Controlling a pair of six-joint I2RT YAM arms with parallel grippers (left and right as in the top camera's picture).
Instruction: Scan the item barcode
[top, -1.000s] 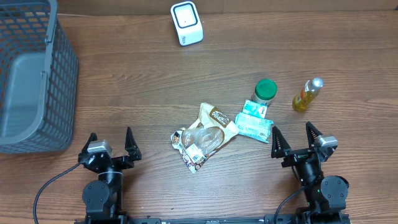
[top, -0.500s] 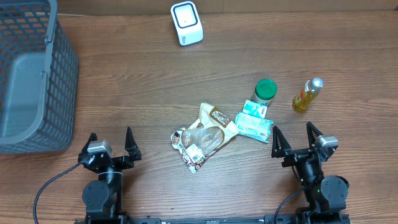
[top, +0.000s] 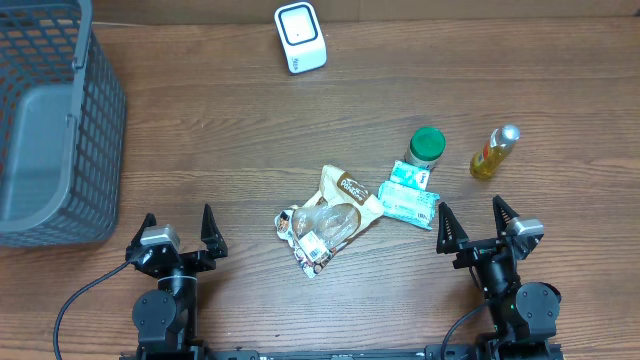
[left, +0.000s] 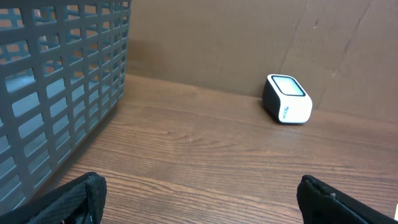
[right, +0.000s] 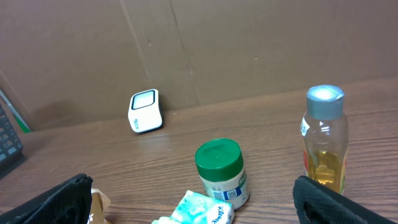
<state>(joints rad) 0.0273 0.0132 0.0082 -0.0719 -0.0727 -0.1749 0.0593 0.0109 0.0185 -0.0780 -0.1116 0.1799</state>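
The items for scanning lie in a group on the wooden worktop (top: 200, 130), right of its middle. A clear snack bag (top: 330, 215) with a brown label lies flat between the two tools, a little ahead of them. Just beside it on the right lies a teal tissue pack (top: 407, 200). A jar (top: 426, 148) with a green lid stands upright just behind the pack, and a bottle (top: 494, 152) of yellow liquid with a silver cap stands upright to the right of the jar, a little apart from it. The white scanner (top: 300, 38) sits at the far edge of the worktop, close to the brown cardboard wall (right: 249, 43), well apart from both tools and from all the items. The right tool (top: 469, 210) is at the front right, and this group is directly ahead of it. In the overhead view the tip of its left finger is just beside the right edge of the tissue pack, but I cannot tell if they touch. The left tool (top: 178, 222) is at the front left, with bare wood ahead of it and a grey plastic basket (top: 50, 120) further back on its left side. Both tools have their fingers spread wide apart. Neither of them holds anything, and nothing lies between the fingers of the left one.
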